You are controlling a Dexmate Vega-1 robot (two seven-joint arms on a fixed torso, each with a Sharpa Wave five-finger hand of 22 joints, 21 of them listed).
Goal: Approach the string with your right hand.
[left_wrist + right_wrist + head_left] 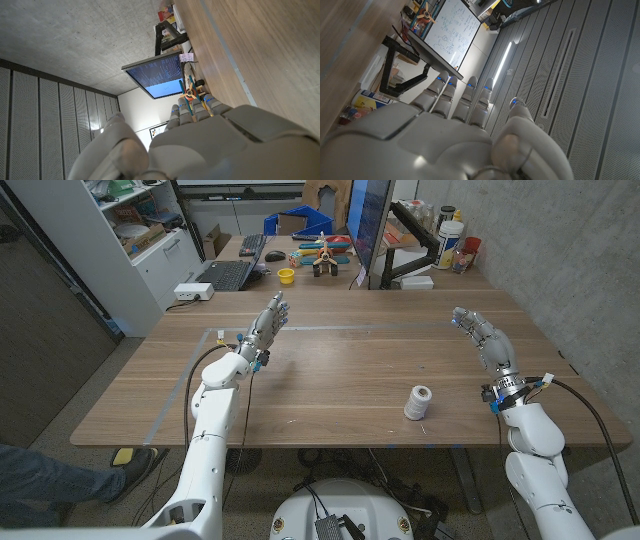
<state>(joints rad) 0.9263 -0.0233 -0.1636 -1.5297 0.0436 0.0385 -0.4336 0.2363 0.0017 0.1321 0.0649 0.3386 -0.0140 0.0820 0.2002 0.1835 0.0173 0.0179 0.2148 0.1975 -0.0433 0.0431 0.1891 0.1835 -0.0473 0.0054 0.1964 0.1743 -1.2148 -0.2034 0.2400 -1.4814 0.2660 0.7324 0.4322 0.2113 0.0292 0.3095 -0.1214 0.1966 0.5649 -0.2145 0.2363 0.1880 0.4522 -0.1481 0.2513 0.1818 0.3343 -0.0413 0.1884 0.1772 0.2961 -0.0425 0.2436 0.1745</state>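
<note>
I am holding my right hand [478, 332] above the right side of the wooden tabletop [350, 370], fingers partly curled, gripping nothing. The spool of white string [418, 402] is standing upright near the front edge, well apart from that hand, nearer the robot than its fingertips. I am keeping my left hand [265, 327] raised over the left side, fingers straight and apart, also holding nothing. A monitor [372, 220] is standing at the back of the tabletop.
</note>
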